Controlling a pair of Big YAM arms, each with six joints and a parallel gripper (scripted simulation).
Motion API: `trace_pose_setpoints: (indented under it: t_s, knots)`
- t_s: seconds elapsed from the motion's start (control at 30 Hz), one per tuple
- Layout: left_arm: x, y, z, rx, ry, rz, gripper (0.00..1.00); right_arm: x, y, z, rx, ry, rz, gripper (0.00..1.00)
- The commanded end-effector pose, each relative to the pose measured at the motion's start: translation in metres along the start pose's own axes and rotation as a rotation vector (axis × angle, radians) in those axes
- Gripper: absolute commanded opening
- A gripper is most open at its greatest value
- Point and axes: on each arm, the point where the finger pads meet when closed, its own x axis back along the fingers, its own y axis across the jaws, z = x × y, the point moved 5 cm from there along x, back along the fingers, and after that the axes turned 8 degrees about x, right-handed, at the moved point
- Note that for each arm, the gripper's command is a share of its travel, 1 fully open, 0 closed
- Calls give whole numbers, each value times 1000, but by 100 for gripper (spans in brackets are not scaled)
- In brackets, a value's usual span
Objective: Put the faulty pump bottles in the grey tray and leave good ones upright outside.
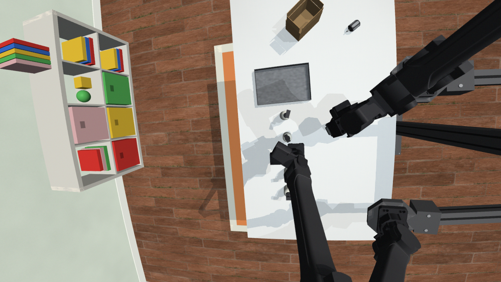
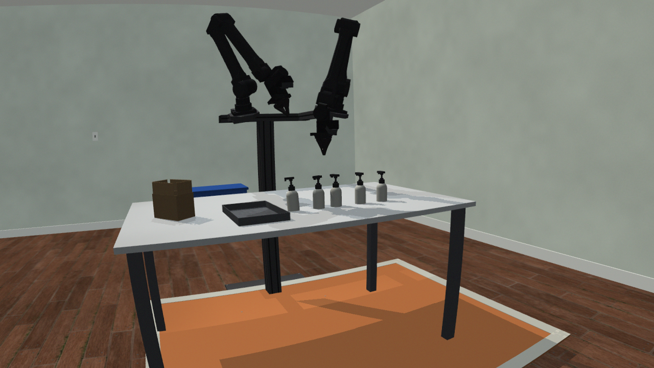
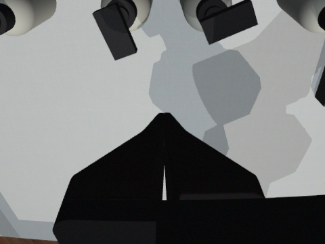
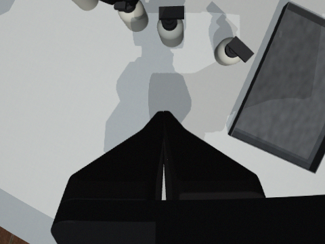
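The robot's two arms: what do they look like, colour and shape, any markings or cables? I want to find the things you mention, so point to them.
Both are black, with long, chunky segments and bulky joints. The left gripper (image 2: 323, 154) (image 3: 164, 123) and right gripper (image 2: 287, 113) (image 4: 163, 121) each have two black fingers narrowing to a small tip. I can't make out any cables or lettering.

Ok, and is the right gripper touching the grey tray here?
Apart. The top view shows it: a short stretch of table lies between the right gripper and the grey tray.
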Motion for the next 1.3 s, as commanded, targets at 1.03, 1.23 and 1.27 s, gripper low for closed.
trace_pose_setpoints:
  t_s: [1.03,1.23,1.27]
  knots:
    - [-59,-55,-26,1,-23,18,0,155,58,-22,213,-499,-74,0]
    - [-49,-60,-32,3,-30,25,0,155,58,-22,212,-500,-74,0]
    - [-57,-58,-28,-7,-15,12,0,155,58,-22,212,-500,-74,0]
